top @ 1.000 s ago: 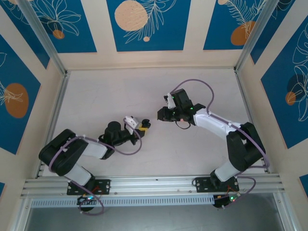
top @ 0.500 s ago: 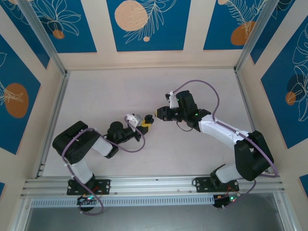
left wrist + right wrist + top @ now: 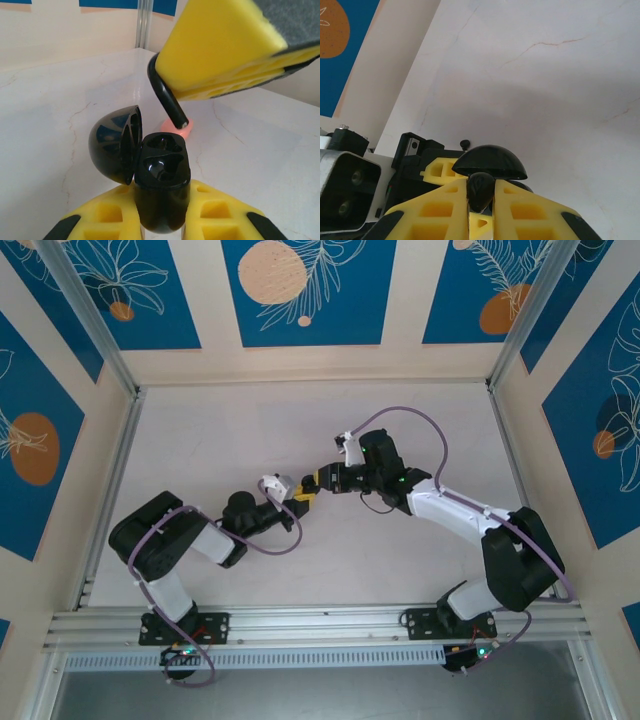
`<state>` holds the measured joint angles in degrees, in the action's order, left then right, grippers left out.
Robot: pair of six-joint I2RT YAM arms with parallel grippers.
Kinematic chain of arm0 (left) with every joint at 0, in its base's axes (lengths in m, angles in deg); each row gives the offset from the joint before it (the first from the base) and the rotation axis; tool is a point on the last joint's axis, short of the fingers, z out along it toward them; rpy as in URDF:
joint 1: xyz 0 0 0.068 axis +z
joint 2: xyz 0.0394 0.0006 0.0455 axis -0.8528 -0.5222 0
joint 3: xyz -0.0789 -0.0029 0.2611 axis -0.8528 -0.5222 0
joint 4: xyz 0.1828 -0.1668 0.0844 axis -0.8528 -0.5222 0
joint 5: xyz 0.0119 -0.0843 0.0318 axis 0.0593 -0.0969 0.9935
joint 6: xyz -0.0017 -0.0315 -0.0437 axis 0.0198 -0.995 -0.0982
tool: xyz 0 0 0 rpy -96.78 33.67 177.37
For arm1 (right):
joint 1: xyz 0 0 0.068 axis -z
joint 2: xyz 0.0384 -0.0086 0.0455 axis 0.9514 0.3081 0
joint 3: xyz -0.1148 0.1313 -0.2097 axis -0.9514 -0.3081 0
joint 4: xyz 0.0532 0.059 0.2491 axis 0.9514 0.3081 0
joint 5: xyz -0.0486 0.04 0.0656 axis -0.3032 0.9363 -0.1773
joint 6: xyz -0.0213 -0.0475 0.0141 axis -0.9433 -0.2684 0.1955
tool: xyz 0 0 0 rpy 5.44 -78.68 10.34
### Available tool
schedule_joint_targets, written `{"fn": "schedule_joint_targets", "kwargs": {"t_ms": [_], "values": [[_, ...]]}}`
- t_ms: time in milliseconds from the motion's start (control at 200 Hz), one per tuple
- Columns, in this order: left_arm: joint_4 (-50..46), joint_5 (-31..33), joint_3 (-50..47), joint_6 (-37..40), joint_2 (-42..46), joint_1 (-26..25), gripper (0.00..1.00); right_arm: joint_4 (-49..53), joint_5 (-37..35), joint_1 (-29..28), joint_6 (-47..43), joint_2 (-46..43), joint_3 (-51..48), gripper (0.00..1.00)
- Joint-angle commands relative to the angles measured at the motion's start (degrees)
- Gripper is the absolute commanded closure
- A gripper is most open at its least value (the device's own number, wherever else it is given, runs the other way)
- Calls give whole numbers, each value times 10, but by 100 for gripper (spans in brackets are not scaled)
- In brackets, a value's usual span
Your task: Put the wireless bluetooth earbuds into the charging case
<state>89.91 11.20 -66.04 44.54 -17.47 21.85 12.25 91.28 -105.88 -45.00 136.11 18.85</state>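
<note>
My left gripper (image 3: 162,202) is shut on the black charging case (image 3: 162,187), which stands upright with its domed lid (image 3: 112,145) swung open to the left. Two dark hollow wells show in its top. Just above and beyond the case, my right gripper (image 3: 481,195) is shut on one black earbud (image 3: 481,189). The earbud's stem (image 3: 167,97) pokes down from the right gripper's yellow fingers (image 3: 220,45) toward the case, a short gap above it. From above, the left gripper (image 3: 298,501) and right gripper (image 3: 313,480) meet tip to tip at mid-table.
A tiny pink piece (image 3: 180,131) lies on the white table (image 3: 50,100) just behind the case. Aluminium rails (image 3: 110,480) and patterned walls border the table on the left, back and right.
The right gripper has travelled left with the earbud until it sits right over the case. The left arm pulled in and lifted the case slightly early on, then held still.
</note>
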Motion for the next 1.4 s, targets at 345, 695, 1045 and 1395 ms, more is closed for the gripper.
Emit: {"fn": "schedule_joint_targets", "kwargs": {"t_ms": [345,695,1045,1395], "values": [[30,9,-1,-6,45,-7,87,-17,11,-8,-3,7,-7,83],[30,14,1,-14,59,-8,87,-41,-5,-13,-18,-24,-36,83],[30,9,4,-20,68,-8,87,-67,-13,-19,-39,-48,-55,83],[30,6,-2,-12,64,-8,87,-41,-29,-21,-67,-69,-50,83]]}}
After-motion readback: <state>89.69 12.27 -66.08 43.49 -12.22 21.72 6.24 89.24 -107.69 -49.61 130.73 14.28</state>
